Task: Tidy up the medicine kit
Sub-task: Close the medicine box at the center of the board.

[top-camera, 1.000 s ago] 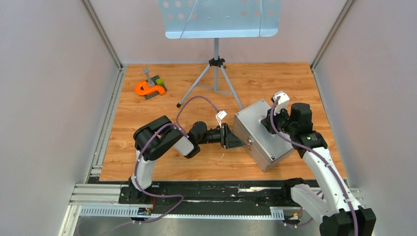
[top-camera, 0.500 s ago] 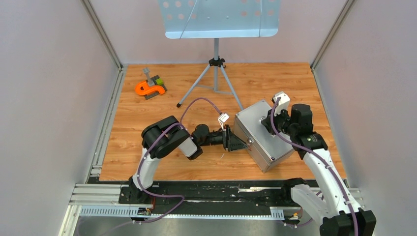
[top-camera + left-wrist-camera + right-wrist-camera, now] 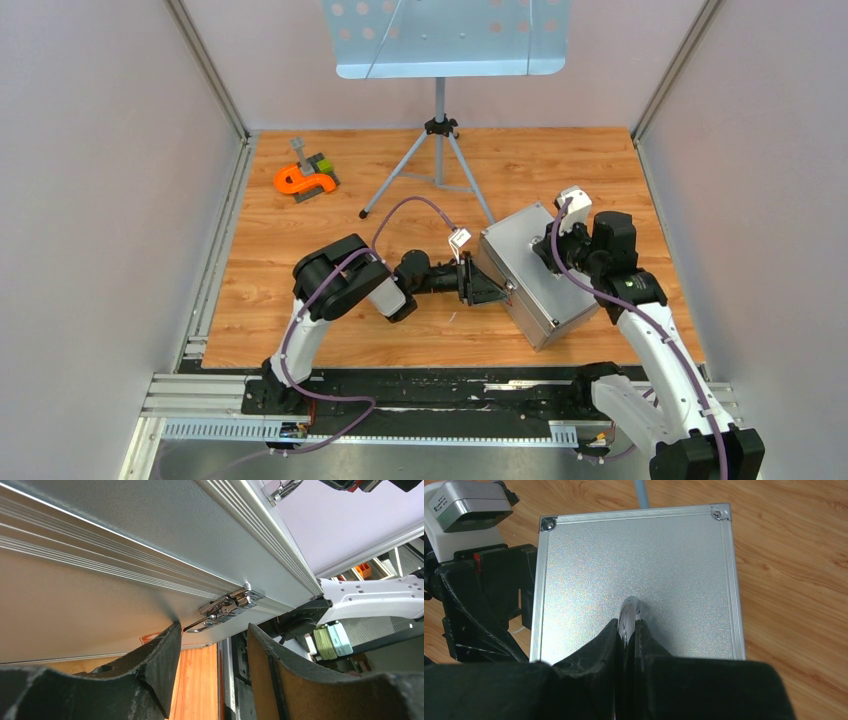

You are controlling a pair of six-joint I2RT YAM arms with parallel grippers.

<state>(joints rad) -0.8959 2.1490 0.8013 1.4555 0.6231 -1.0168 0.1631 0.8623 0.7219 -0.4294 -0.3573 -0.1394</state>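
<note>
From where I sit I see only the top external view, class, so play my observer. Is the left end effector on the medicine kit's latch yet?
Observer: Not yet. The left wrist view shows the left end effector open, with the chrome latch just ahead of the gap between its fingers, not clamped.
Operator: Is the right one holding anything?
Observer: Yes. The right wrist view shows the right end effector shut on the metal handle of the medicine kit.
Operator: Is the lid up?
Observer: No. In the left wrist view the lid seam beside the latch looks closed.
</note>
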